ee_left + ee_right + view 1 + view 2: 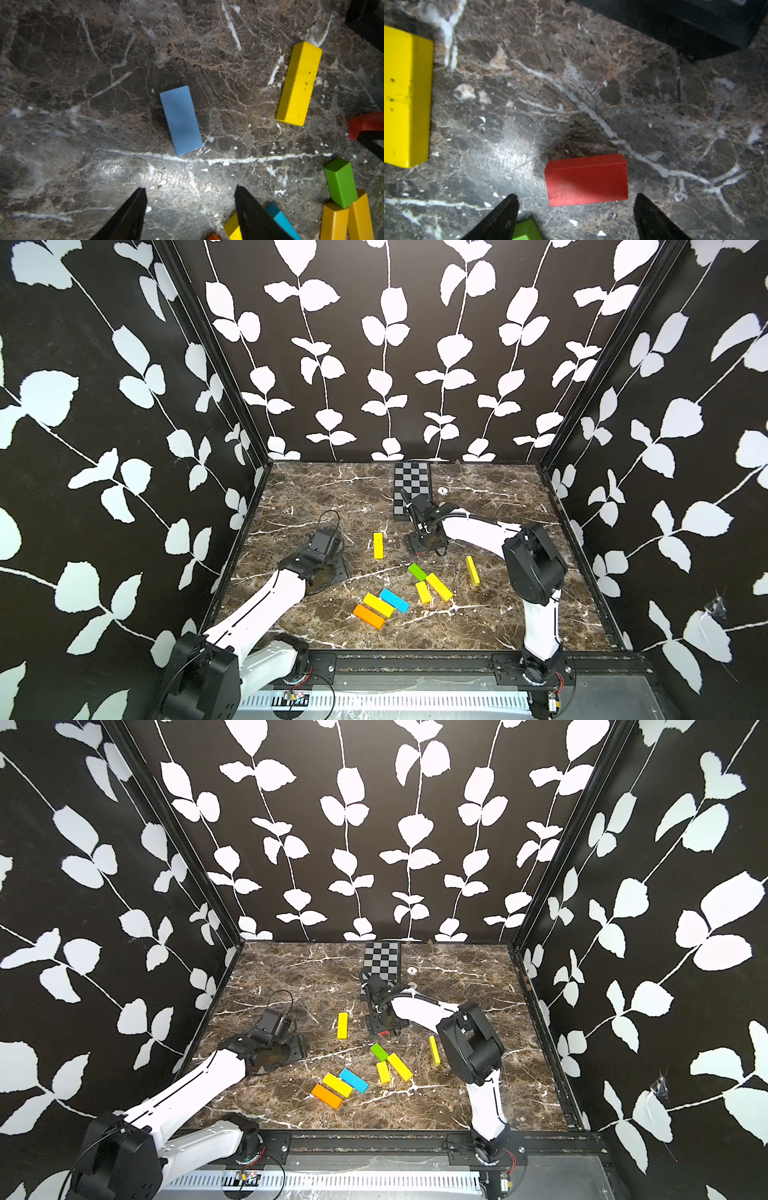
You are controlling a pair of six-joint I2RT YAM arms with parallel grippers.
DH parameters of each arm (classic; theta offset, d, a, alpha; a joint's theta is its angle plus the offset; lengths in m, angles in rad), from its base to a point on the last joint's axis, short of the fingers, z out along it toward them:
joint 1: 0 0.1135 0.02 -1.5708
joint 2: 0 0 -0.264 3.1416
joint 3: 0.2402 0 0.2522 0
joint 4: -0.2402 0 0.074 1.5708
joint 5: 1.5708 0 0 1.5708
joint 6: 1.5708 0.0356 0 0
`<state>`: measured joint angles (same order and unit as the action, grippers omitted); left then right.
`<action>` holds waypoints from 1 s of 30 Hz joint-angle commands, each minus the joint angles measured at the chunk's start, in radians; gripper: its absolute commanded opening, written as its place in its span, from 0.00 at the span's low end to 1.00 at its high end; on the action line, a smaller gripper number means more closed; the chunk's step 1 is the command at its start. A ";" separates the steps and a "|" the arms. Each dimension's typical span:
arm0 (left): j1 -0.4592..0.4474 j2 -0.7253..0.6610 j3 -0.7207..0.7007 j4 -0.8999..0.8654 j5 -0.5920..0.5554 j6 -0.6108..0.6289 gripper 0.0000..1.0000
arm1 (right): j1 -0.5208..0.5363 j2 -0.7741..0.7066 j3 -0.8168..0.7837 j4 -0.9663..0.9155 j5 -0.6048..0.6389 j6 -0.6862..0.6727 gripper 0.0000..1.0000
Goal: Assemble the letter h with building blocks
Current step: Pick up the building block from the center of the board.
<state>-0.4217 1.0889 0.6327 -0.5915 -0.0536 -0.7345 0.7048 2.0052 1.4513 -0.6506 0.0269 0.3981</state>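
left gripper [189, 189]: jaws spread, empty, pale blue block [180, 120] flat ahead of tips | yellow bar [378, 545]: between the two grippers | building blocks [417, 571]: loose bars scattered at frame centre and lower centre of marble table [291, 497] in both top views | right gripper [576, 195]: jaws spread, unclamped, red block [586, 178] at tips

The marbled table [498, 614] holds a checkered board [412, 479] at the back. An orange bar [368, 616], yellow bar [378, 605] and blue bar [394, 600] lie side by side near the front; a green block [417, 571], red block [586, 179] and pale-blue block [180, 120] lie apart.
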 commanded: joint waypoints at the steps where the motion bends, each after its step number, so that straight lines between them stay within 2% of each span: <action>1: 0.006 0.014 -0.011 0.005 0.022 0.007 0.69 | 0.000 0.020 0.018 -0.039 0.039 -0.026 0.84; 16: 0.003 0.093 0.004 0.038 0.100 0.071 0.62 | -0.009 0.072 0.026 0.006 0.035 -0.057 0.74; 18: 0.003 0.098 0.007 0.036 0.106 0.077 0.61 | -0.010 0.073 0.026 0.009 0.034 -0.056 0.70; 24: 0.001 0.101 0.004 0.040 0.106 0.074 0.61 | -0.004 0.035 -0.001 0.016 0.014 -0.024 0.47; 27: 0.002 0.096 0.008 0.031 0.096 0.076 0.61 | 0.023 -0.019 -0.016 0.006 0.034 0.013 0.42; 30: 0.001 0.082 0.014 0.012 0.066 0.077 0.61 | 0.097 -0.075 -0.003 -0.022 0.094 0.107 0.39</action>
<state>-0.4217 1.1946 0.6331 -0.5552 0.0380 -0.6716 0.7353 2.0171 1.4410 -0.6483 0.0704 0.4194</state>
